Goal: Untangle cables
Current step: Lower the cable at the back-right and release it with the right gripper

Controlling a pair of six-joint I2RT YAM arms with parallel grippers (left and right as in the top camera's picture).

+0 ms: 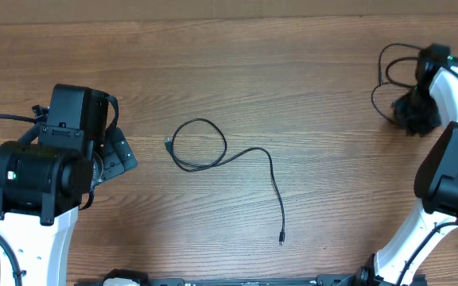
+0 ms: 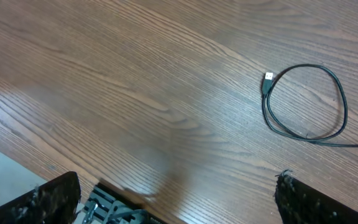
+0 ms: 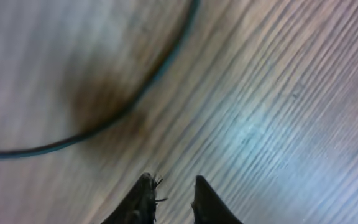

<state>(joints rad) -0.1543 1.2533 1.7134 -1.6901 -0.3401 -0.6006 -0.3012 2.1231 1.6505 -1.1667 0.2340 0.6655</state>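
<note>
You see the right gripper (image 3: 174, 200) at the bottom edge, tips narrowly apart over the wooden table (image 3: 278, 112); a blurred dark cable (image 3: 126, 112) curves ahead, well clear of them.

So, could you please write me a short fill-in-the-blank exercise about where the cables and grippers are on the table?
1. The cable in the middle of the table curls into a single ___ with a long tail.
2. The left gripper has its jaws wide ___, holding nothing.
3. The second cable lies next to the right gripper, far from the ___ one.
Missing words: loop; open; left.
</note>
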